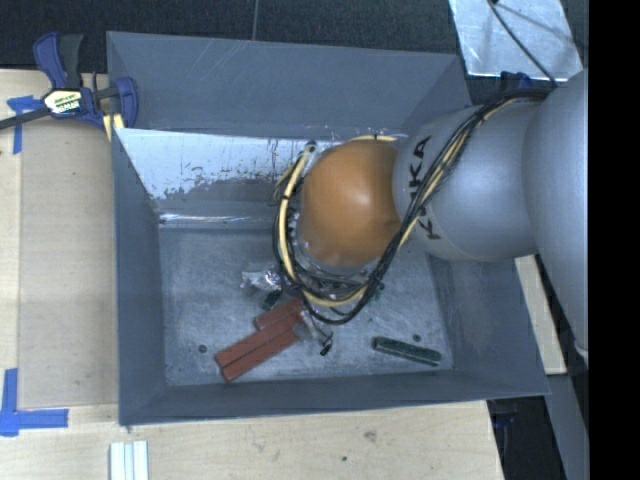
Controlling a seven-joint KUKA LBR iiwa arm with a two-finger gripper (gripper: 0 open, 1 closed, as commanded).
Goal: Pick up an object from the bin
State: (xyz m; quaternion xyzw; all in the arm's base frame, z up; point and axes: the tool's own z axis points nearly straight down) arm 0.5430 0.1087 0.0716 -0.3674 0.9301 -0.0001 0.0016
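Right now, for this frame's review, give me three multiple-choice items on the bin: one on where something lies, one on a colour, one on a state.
1. Where does the dark green bar lie?
A) lower right of the floor of the bin, as the view shows it
B) upper left corner
C) on the rim

2. What colour are the long flat pieces below the arm's orange cover?
A) white
B) reddish-brown
C) bright yellow

3. How is the dark green bar placed?
A) upright against a wall
B) on top of the long flat pieces
C) flat, apart from the other things

Answers:
1 A, it lies near the lower right wall.
2 B, they look brick-red against the grey floor.
3 C, bare floor shows all round it.
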